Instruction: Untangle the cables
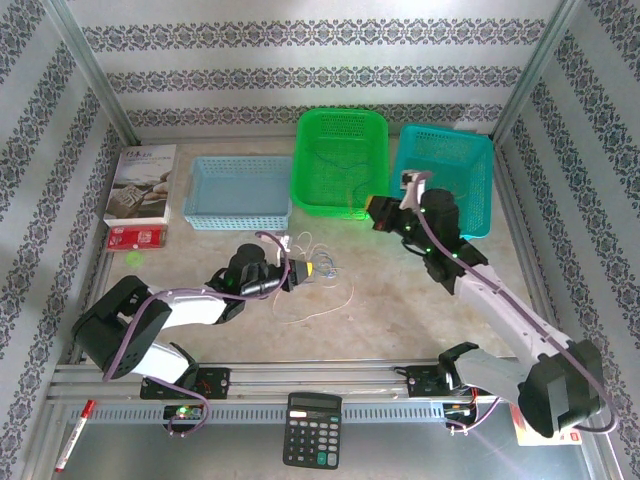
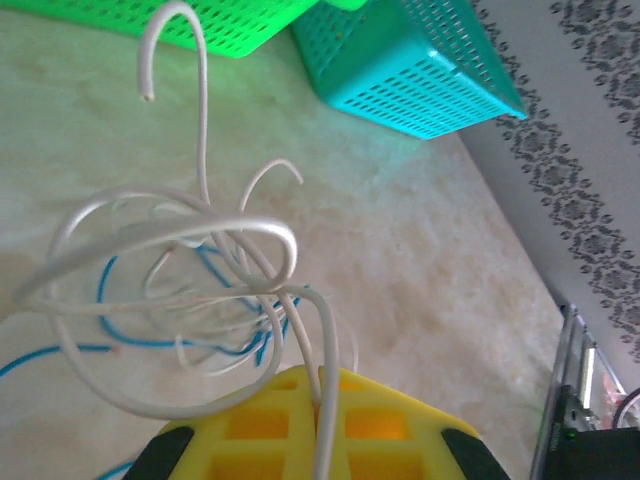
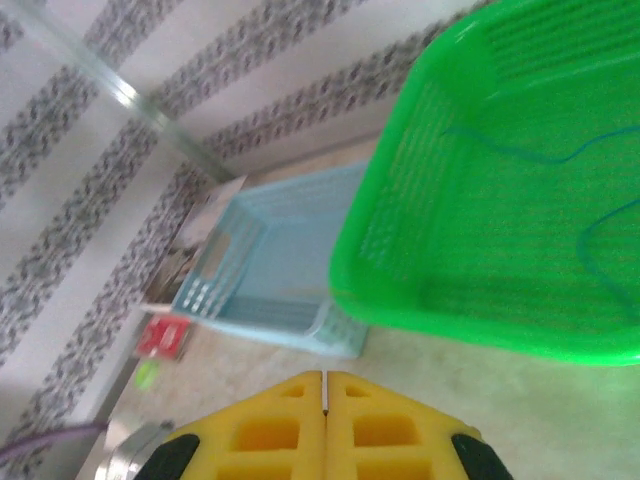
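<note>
Near the middle of the table (image 1: 400, 310), toward its near edge, my left gripper (image 2: 320, 385) is pinched on one white strand (image 2: 326, 330) of the cables (image 2: 200, 270). The rest of the bundle hangs off it in white and blue loops, plainly knotted. My right gripper (image 3: 324, 380) hovers pressed together and empty beside the green basket (image 3: 400, 250) at the far edge, where a thin blue strand (image 3: 520, 153) lies inside (one wire freed already, by my reading), so most of the untangling is yet to be done.
</note>
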You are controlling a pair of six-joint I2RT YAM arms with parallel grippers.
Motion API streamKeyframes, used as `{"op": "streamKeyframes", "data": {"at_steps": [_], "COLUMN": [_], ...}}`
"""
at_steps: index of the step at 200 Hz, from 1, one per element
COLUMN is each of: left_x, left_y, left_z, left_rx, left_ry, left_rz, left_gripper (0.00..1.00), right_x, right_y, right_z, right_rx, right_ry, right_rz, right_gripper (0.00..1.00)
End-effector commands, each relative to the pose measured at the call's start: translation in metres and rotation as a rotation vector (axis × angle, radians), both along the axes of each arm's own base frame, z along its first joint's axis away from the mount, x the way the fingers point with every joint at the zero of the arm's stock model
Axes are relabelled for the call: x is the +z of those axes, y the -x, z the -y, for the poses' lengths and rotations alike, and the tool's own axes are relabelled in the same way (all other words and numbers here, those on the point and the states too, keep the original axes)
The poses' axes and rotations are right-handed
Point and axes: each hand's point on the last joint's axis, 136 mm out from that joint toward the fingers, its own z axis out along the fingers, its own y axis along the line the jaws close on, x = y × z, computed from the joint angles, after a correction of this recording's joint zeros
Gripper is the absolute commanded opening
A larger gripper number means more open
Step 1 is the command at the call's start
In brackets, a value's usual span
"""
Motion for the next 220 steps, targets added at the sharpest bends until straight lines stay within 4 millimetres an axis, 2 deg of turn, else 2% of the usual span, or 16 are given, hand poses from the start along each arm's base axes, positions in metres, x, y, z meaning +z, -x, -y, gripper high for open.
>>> {"op": "streamKeyframes", "data": {"at_steps": [1, 19, 42, 49, 56, 66, 81, 98, 127, 154, 174, 195, 220], "left_x": [-0.015, -0.020, -0.016, -0.012, -0.008, -0.001, 0.015, 0.034, 0.067, 0.096, 0.117, 0.146, 0.170], "left_y": [0.007, 0.011, 0.015, 0.015, 0.016, 0.017, 0.018, 0.021, 0.022, 0.010, -0.005, -0.014, -0.023], "left_z": [-0.009, -0.007, 0.000, 0.003, 0.005, 0.007, 0.009, 0.010, 0.008, 0.006, 0.003, 0.009, 0.015], "left_rx": [0.020, -0.010, -0.063, -0.081, -0.097, -0.114, -0.136, -0.160, -0.162, -0.074, 0.025, 0.052, 0.064], "left_ry": [-0.056, -0.074, -0.078, -0.078, -0.075, -0.067, -0.058, -0.056, -0.049, 0.021, 0.126, 0.268, 0.381], "left_rz": [-0.031, -0.048, -0.052, -0.047, -0.043, -0.030, 0.001, 0.039, 0.084, 0.102, 0.094, 0.100, 0.105], "left_gripper": [0.00, 0.00, 0.00, 0.12, 0.30, 0.44, 0.58, 0.67, 0.73, 0.78, 0.82, 0.84, 0.84], "right_x": [-0.008, -0.006, -0.004, -0.004, -0.004, -0.002, -0.001, 0.005, 0.014, 0.023, 0.028, 0.031, 0.033], "right_y": [0.001, 0.002, 0.006, 0.008, 0.009, 0.011, 0.014, 0.018, 0.025, 0.034, 0.039, 0.043, 0.046], "right_z": [0.023, 0.029, 0.022, 0.019, 0.017, 0.013, 0.007, 0.000, -0.013, -0.026, -0.034, -0.042, -0.051], "right_rx": [-0.038, -0.039, 0.003, 0.014, 0.025, 0.037, 0.057, 0.089, 0.144, 0.203, 0.230, 0.251, 0.273], "right_ry": [0.016, 0.006, -0.015, -0.022, -0.027, -0.033, -0.049, -0.069, -0.106, -0.138, -0.154, -0.162, -0.168], "right_rz": [-0.015, -0.017, -0.025, -0.029, -0.031, -0.031, -0.033, -0.030, -0.025, -0.015, -0.007, -0.007, -0.004], "right_gripper": [0.00, 0.00, 0.00, 0.00, 0.00, 0.00, 0.00, 0.00, 0.00, 0.00, 0.00, 0.00, 0.00]}}
